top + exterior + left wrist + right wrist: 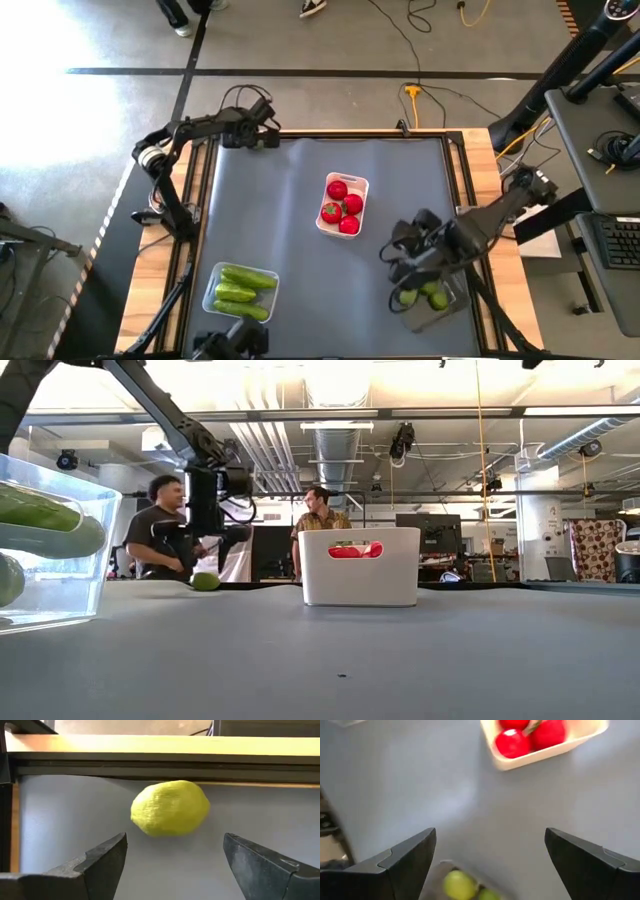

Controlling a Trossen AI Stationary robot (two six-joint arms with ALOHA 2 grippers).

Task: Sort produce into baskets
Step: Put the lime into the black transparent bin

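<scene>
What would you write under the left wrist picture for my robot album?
The left gripper, fingers open, faces a lone lime lying on the grey table near its edge.

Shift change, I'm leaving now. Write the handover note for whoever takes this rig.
Left gripper: fingers open, at the table's far left edge, facing a loose lime on the mat, not gripping it.
Right gripper: fingers open, empty, above the dark tray.
Done: tomatoes in the white tray, cucumbers in the clear tray, limes in the dark tray.
Left: grasp the loose lime and carry it to the dark tray.
</scene>
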